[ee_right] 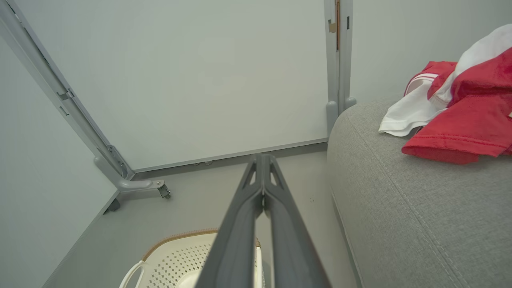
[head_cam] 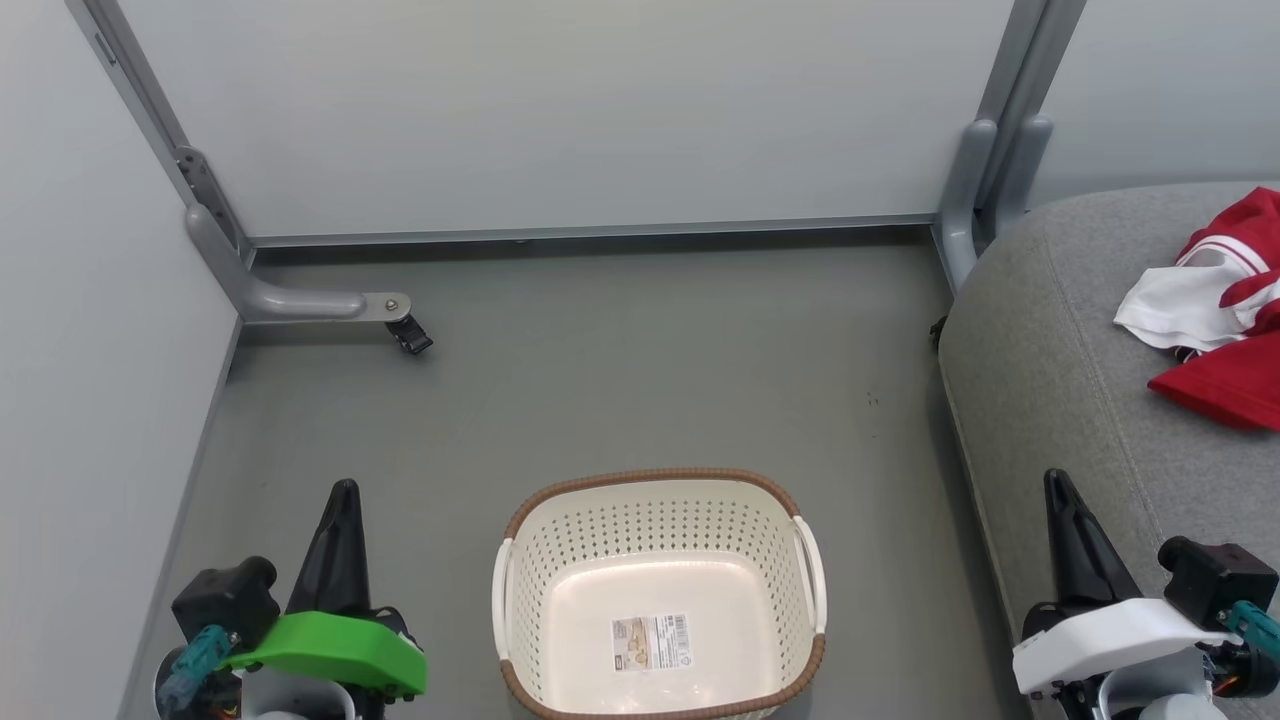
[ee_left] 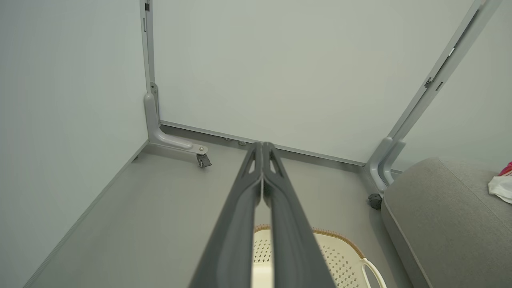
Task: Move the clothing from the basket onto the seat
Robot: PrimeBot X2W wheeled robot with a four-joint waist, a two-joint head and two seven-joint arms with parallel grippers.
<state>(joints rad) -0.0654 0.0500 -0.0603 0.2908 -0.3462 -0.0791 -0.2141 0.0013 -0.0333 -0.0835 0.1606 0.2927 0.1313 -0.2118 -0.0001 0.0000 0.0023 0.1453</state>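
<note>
— Where was the clothing (head_cam: 1228, 382) when you looked?

— Up on the seat (head_cam: 1050, 380), towards its far right. It lay in a rumpled heap of red cloth with a white panel and white striped trim. From where I stood the heap ran past the edge of what I could see, so it may have been one garment or several; I couldn't say.

— And the basket (head_cam: 650, 476)?

— Down on the grey floor (head_cam: 600, 380), just left of the seat and apart from it, more or less between the two arms. Its inner floor lay bare to view, with a paper label (head_cam: 652, 642) stuck on it. The white handles (head_cam: 812, 575) sat at either side under the brown rim.

— What about the arms?

— The left claw (head_cam: 344, 498) hung at the basket's left, behind a green cover (head_cam: 330, 648). Its two dark fingers were pressed together at the tips, with nothing between them. The right claw (head_cam: 1060, 492) was over the front edge of the seat, behind a white cover (head_cam: 1110, 630). It was pinched tight the same way and held nothing. Both pointed away towards the pale back panel (head_cam: 560, 110), and neither touched the basket or the cloth.

— Anything else down there?

— A small black castor (head_cam: 412, 337) on the grey frame foot, near the back left corner.
</note>
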